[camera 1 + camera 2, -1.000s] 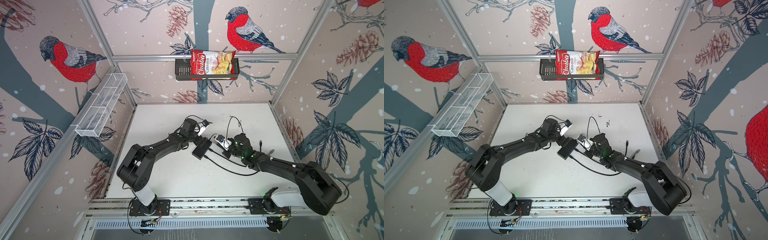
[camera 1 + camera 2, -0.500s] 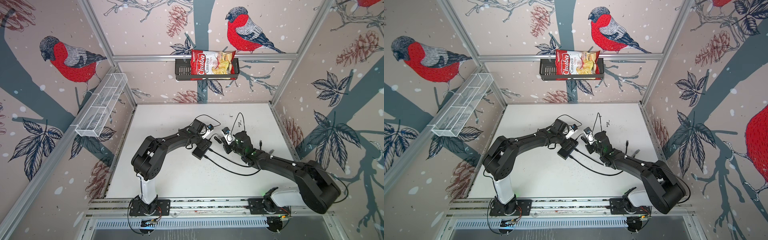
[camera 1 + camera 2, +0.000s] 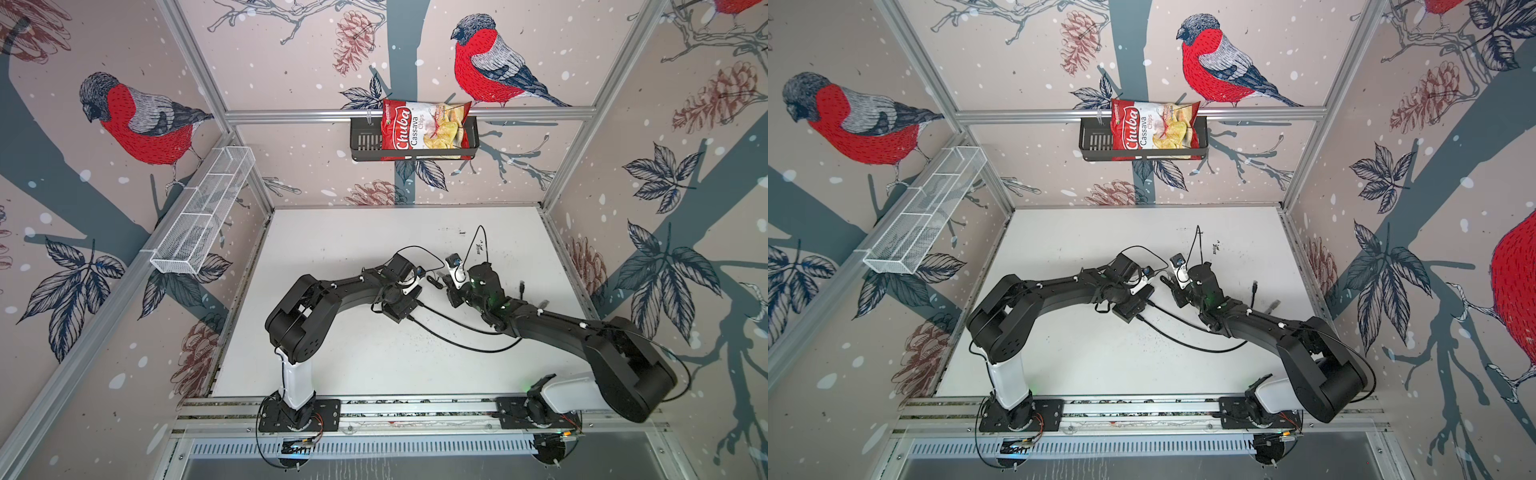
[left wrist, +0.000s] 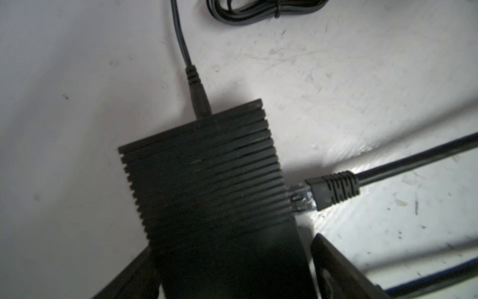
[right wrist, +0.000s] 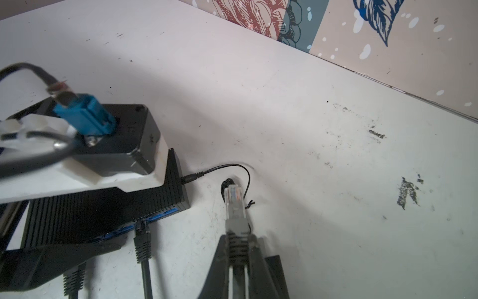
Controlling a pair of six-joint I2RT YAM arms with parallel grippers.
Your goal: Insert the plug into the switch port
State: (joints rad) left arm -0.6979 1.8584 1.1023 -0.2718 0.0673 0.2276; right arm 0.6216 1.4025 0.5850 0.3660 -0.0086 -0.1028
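switch [image 4: 207,181]: matte black, ribbed toward the ends
ports [image 5: 157,215]: bright blue strip
plug [image 5: 234,199]: clear tip, lil coloured wires inside, grey boot
table [image 3: 353,361]: white, black scuffs
walls [image 3: 291,62]: pinkish beige, red-n-grey birds, pinecones, white flecks
bag [image 3: 424,131]: red n white
basket [image 3: 365,141]: black
tray [image 3: 199,212]: white mesh

The switch [image 4: 207,181] lies between the jaws of your left gripper [image 4: 234,242] and reaches out ahead of them. The power lead [image 4: 196,95] enters its far end; a second connector [image 4: 333,187] enters its long edge just outside one jaw. The plug [image 5: 234,204] sits between the jaws of your right gripper [image 5: 238,240], its tip ahead of them, with the switch apart to their left
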